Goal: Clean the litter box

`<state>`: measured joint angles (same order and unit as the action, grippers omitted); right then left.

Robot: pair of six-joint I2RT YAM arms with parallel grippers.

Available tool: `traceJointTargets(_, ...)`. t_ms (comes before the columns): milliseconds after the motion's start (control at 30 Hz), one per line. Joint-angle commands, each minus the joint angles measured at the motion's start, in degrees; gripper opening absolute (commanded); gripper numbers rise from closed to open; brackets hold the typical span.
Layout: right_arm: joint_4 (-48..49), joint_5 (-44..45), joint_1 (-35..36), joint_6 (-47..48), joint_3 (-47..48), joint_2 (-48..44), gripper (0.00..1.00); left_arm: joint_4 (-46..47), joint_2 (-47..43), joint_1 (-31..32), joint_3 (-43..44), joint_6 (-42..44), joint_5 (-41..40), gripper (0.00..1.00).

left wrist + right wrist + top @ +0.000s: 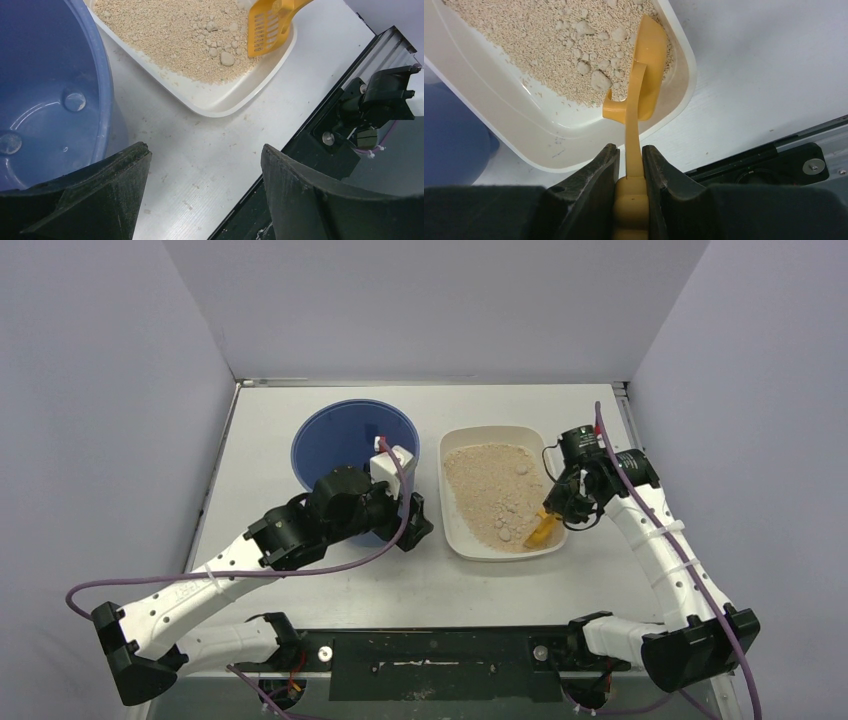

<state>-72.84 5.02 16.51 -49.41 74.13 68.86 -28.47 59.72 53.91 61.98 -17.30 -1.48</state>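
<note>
The cream-white litter box (pixel 500 554) sits at mid-table with tan granules and several clumps (pixel 599 80) inside. My right gripper (pixel 630 150) is shut on the handle of the orange slotted scoop (pixel 649 65). The scoop's head rests in the box's near right corner (pixel 541 530), beside the clumps. My left gripper (pixel 205 147) is open and empty. It hovers over bare table between the blue bucket (pixel 340 440) and the box's near left side (pixel 215 105). In the top view the left gripper (pixel 415 520) is next to the bucket's near right wall.
The tall blue bucket (pixel 45 90) stands left of the box, and what shows of its inside holds nothing. A black rail (pixel 430 650) runs along the table's near edge. Grey walls enclose the table on three sides. Stray granules dot the table.
</note>
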Motion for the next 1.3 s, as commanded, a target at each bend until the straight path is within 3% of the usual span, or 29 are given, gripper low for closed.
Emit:
traceJointTargets(0,3.36,-1.55,-0.65,-2.61,-3.26,-0.27,0.00,2.08,-2.12,0.14,-1.38,1.71,-0.61,0.79)
traceJointTargets(533,18.41,-6.16,-1.17,-9.39,-22.61,-10.67,0.00,2.36,-2.90,0.14,-4.27,2.45,-1.68,0.78)
traceJointTargets(967,14.99,-3.53,-1.31,-9.50,-24.52,-17.17,0.00,2.19,-2.02,0.08,-4.51,2.62,-2.22,0.77)
traceJointTargets(1267,21.96,-4.49,-1.26,-11.81,-32.13,-20.35,0.00,2.11,-1.71,0.06,-4.54,2.62,-2.44,0.77)
